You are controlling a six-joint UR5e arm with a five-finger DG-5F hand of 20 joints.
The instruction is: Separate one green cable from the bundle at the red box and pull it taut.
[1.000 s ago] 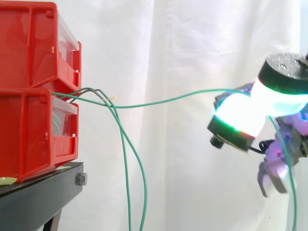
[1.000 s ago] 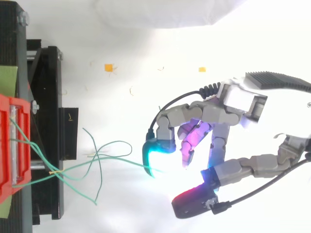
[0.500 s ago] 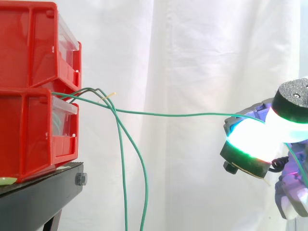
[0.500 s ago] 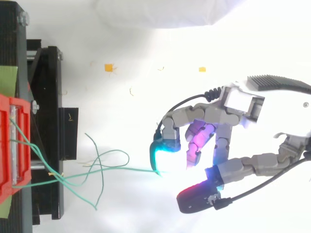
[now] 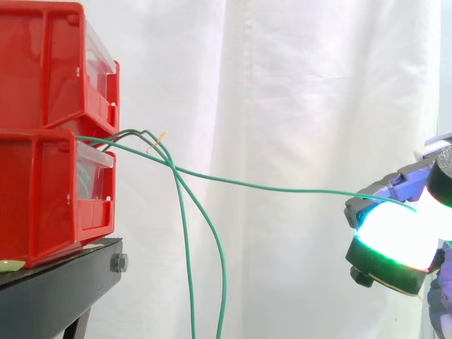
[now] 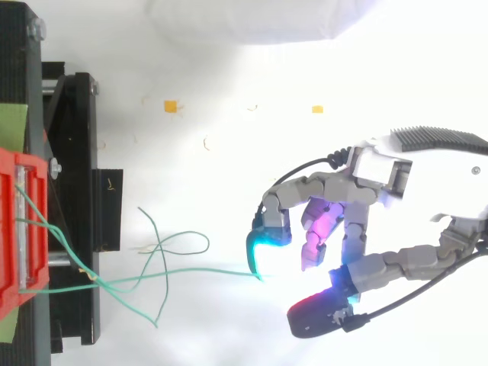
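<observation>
Side view: the hand [image 5: 392,244] has shifted further right and lower over the last second, away from the red box [image 5: 42,198], and the cable [image 5: 268,186] it carries has changed with it. A second ago that cable drooped near the box and rose again toward the hand; now it runs as one shallow line with only a slight bow left. I judge the separating done and the pull nearly complete, with a little more travel away from the box needed to take out the last slack. The cable ends against the glowing pad, and curled fingers appear to pinch it there, so the hand is closed on the cable. The cable's long axis lies left to right: it leaves the gap between the stacked bins, crosses open air before the curtain, and slopes gently down to the hand at the right edge. In the top view it runs almost level from the box [image 6: 8,229] out past the stand [image 6: 76,191] to the cyan fingertip. The rest of the bundle [image 5: 185,247] hangs loose just off the box front, dropping below the frame, well clear of the hand.
</observation>
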